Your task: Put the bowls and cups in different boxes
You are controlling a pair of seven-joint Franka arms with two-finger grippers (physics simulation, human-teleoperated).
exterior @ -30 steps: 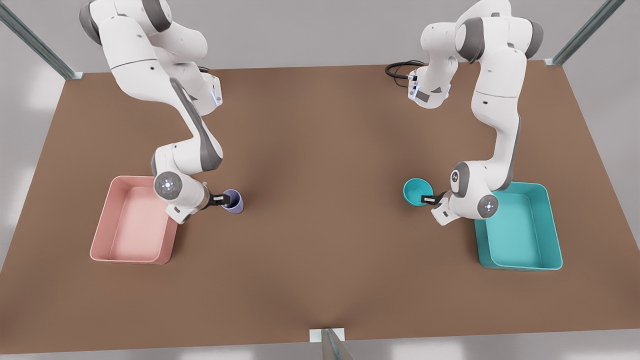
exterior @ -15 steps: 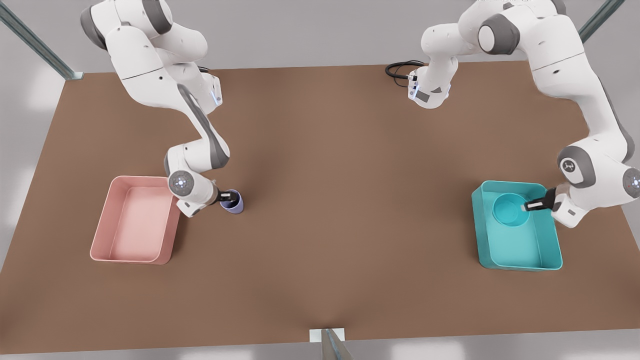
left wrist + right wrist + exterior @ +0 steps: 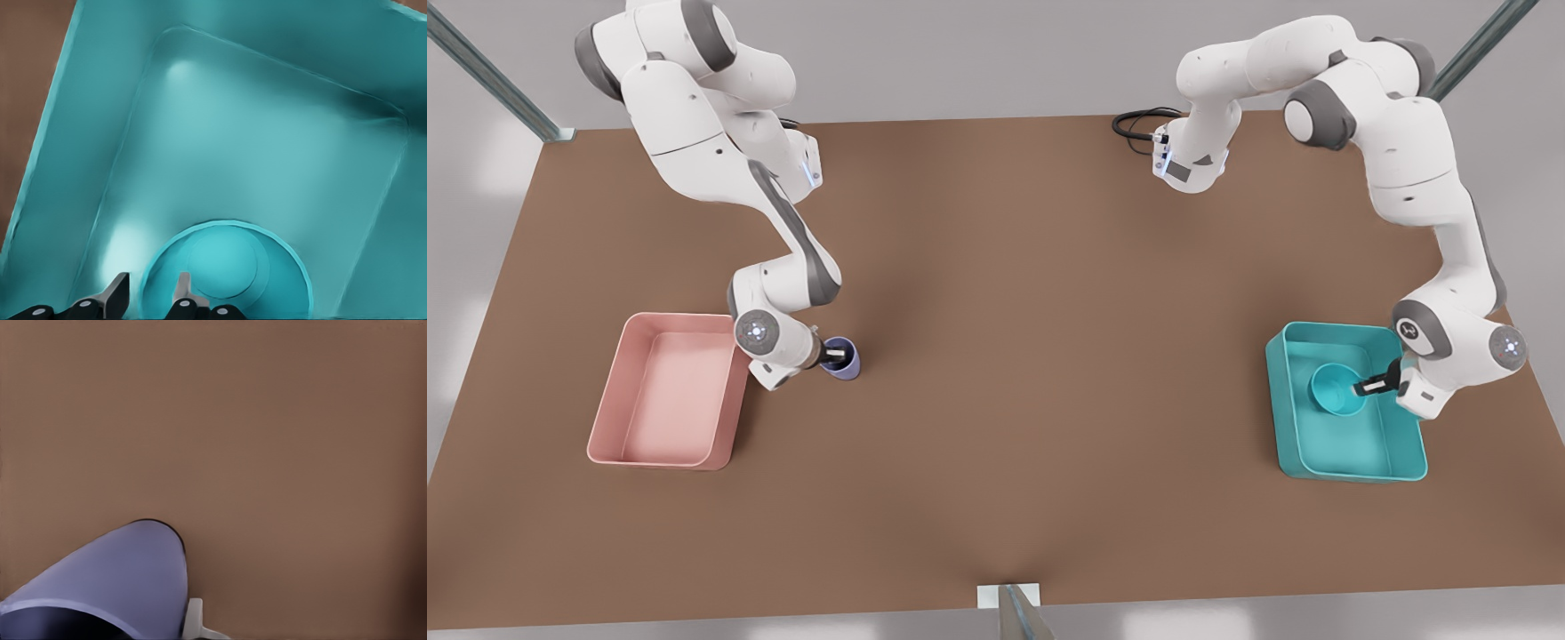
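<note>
left gripper (image 3: 1362,388) is open around the teal bowl's (image 3: 1336,388) rim low inside the teal box (image 3: 1352,462) on the right to drop it off, right gripper (image 3: 832,356) clamps the purple cup (image 3: 845,359) beside the pink box (image 3: 660,455), its likely home.

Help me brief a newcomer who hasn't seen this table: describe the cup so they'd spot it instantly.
On the brown table, find the pale pink box at the front view's left. Just off its far right corner stands the cup, with the right gripper at its rim. It is the lone lavender item, narrower than the teal bowl.
</note>
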